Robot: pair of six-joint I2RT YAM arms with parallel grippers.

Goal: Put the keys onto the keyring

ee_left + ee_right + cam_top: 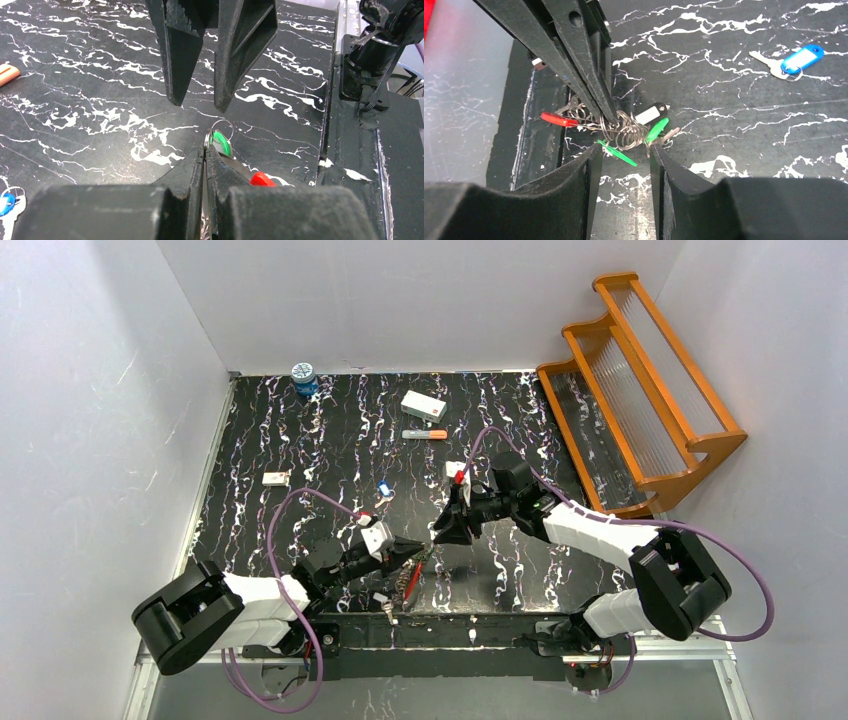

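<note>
Silver wire sits between the jaws of the left gripper [206,149]. They are pressed tight together on the thin loop of the keyring [221,129], and a green piece [220,142] hangs just behind the tips. In the right wrist view the loop shows as a small tangle of wire rings. A red tab [559,119] lies on one side of it and green tabs on the other. We cannot tell whether the tangle clears the table.

The right gripper [625,151] faces it tip to tip. Its jaws stand partly apart, with nothing between them, and the wire rings lie just beyond its fingertips. We see no contact.

Further out, a blue-headed key [796,61] lies flat on the black marbled table [560,590]. It is well apart from the keyring and carries a small ring of its own.

Toward the far edge of the table, an orange-tipped marker [425,434] lies just beside a white box [423,404]. A blue-lidded jar [303,376] stands in the far left corner. An orange wooden rack [640,390] leans along the right side.
</note>
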